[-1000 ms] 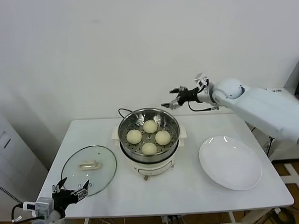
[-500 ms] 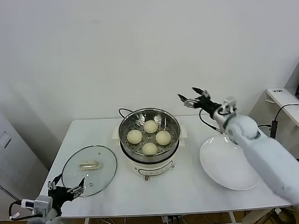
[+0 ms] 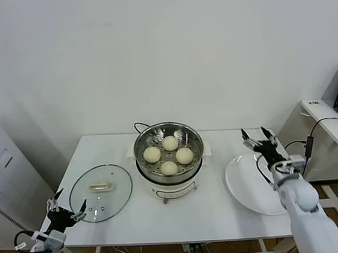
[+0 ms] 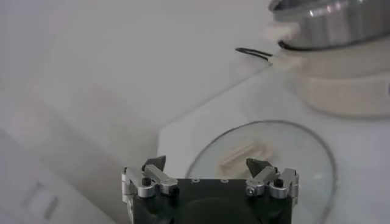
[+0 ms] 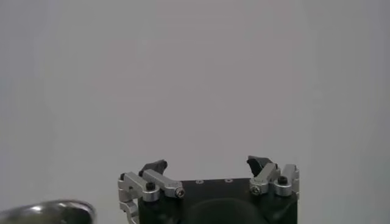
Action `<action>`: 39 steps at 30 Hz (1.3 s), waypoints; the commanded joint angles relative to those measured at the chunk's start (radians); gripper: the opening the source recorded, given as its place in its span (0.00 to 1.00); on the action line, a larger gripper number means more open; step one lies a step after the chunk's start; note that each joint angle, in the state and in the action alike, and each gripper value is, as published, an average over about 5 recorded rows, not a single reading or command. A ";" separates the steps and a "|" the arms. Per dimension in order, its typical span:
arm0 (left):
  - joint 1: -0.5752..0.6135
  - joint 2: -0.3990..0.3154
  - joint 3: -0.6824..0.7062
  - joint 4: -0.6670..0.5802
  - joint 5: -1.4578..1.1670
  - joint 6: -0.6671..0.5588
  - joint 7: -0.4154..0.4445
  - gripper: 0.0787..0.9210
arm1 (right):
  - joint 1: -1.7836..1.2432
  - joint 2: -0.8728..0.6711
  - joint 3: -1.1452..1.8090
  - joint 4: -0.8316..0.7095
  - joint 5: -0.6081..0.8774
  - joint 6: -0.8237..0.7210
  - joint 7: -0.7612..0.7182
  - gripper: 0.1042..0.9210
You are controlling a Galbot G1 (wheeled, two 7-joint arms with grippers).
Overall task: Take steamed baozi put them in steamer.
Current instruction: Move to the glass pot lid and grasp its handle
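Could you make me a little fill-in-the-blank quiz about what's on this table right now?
1. The number of steamed baozi sitting inside the steamer is ____.
2. The white plate holds ____ buns.
3. The glass lid lies on the table, on the robot's ____ side of the steamer.
4. The right gripper hangs above the plate with its fingers ____.

Missing words: four; no; left; open

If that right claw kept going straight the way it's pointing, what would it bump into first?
Probably nothing but the wall. The right gripper, open and empty above the plate, points up and away from the table; its wrist view shows bare wall ahead, though depth is unclear.
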 commanded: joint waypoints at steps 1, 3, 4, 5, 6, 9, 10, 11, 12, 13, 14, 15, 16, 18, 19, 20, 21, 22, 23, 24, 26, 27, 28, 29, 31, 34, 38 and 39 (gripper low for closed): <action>-0.068 -0.071 0.027 0.198 0.748 -0.272 -0.001 0.88 | -0.192 0.161 0.183 0.033 -0.170 0.023 -0.007 0.88; -0.092 -0.096 0.034 0.229 0.838 -0.300 -0.019 0.88 | -0.189 0.168 0.188 0.027 -0.180 0.025 -0.008 0.88; -0.106 -0.110 0.036 0.245 0.893 -0.317 -0.031 0.88 | -0.188 0.172 0.190 0.024 -0.185 0.025 -0.009 0.88; -0.117 -0.124 0.038 0.259 0.940 -0.331 -0.042 0.88 | -0.189 0.175 0.192 0.022 -0.188 0.025 -0.010 0.88; -0.129 -0.137 0.039 0.273 0.988 -0.346 -0.053 0.88 | -0.190 0.178 0.193 0.021 -0.193 0.025 -0.013 0.88; -0.161 -0.171 0.046 0.313 1.104 -0.383 -0.085 0.88 | -0.197 0.186 0.194 0.019 -0.209 0.028 -0.026 0.88; -0.173 -0.181 0.048 0.327 1.131 -0.394 -0.098 0.88 | -0.198 0.188 0.194 0.018 -0.215 0.030 -0.030 0.88; -0.184 -0.191 0.048 0.340 1.151 -0.401 -0.110 0.88 | -0.199 0.190 0.194 0.017 -0.220 0.032 -0.034 0.88; -0.195 -0.200 0.049 0.354 1.171 -0.408 -0.122 0.88 | -0.200 0.192 0.195 0.016 -0.223 0.034 -0.038 0.88; -0.205 -0.207 0.048 0.365 1.187 -0.412 -0.132 0.88 | -0.201 0.194 0.196 0.015 -0.225 0.036 -0.041 0.88; -0.215 -0.213 0.048 0.375 1.198 -0.416 -0.139 0.88 | -0.202 0.194 0.197 0.014 -0.225 0.037 -0.043 0.88; -0.224 -0.217 0.049 0.384 1.206 -0.417 -0.146 0.88 | -0.203 0.195 0.199 0.013 -0.226 0.038 -0.045 0.88; -0.232 -0.220 0.049 0.393 1.211 -0.418 -0.151 0.88 | -0.204 0.195 0.201 0.013 -0.227 0.039 -0.048 0.88; -0.246 -0.226 0.050 0.412 1.215 -0.417 -0.158 0.88 | -0.206 0.196 0.203 0.013 -0.230 0.041 -0.053 0.88; -0.253 -0.230 0.051 0.421 1.216 -0.415 -0.160 0.88 | -0.207 0.198 0.204 0.013 -0.232 0.042 -0.056 0.88; -0.259 -0.234 0.051 0.429 1.217 -0.413 -0.161 0.88 | -0.208 0.200 0.204 0.014 -0.234 0.042 -0.059 0.88; -0.266 -0.237 0.052 0.437 1.218 -0.410 -0.162 0.88 | -0.208 0.202 0.204 0.014 -0.236 0.043 -0.061 0.88; -0.272 -0.241 0.053 0.445 1.219 -0.408 -0.162 0.88 | -0.209 0.204 0.203 0.015 -0.239 0.044 -0.064 0.88; -0.278 -0.244 0.053 0.453 1.221 -0.406 -0.162 0.88 | -0.209 0.206 0.203 0.015 -0.243 0.044 -0.066 0.88; -0.283 -0.247 0.054 0.459 1.223 -0.405 -0.162 0.88 | -0.209 0.208 0.202 0.015 -0.246 0.044 -0.068 0.88; -0.295 -0.254 0.055 0.473 1.227 -0.404 -0.163 0.88 | -0.210 0.211 0.201 0.014 -0.252 0.044 -0.070 0.88; -0.301 -0.257 0.056 0.480 1.229 -0.404 -0.164 0.88 | -0.211 0.212 0.201 0.014 -0.255 0.044 -0.071 0.88; -0.307 -0.260 0.056 0.486 1.231 -0.403 -0.165 0.88 | -0.212 0.214 0.201 0.014 -0.257 0.044 -0.073 0.88; -0.314 -0.262 0.057 0.493 1.233 -0.402 -0.165 0.88 | -0.214 0.216 0.201 0.013 -0.259 0.045 -0.075 0.88; -0.325 -0.265 0.057 0.506 1.238 -0.401 -0.167 0.88 | -0.217 0.219 0.202 0.012 -0.263 0.046 -0.079 0.88; -0.343 -0.270 0.056 0.528 1.246 -0.400 -0.170 0.88 | -0.220 0.224 0.205 0.009 -0.267 0.049 -0.085 0.88; -0.374 -0.278 0.054 0.556 1.264 -0.393 -0.180 0.88 | -0.223 0.227 0.210 0.006 -0.270 0.052 -0.092 0.88; -0.381 -0.280 0.053 0.561 1.267 -0.391 -0.180 0.88 | -0.224 0.228 0.211 0.005 -0.271 0.053 -0.094 0.88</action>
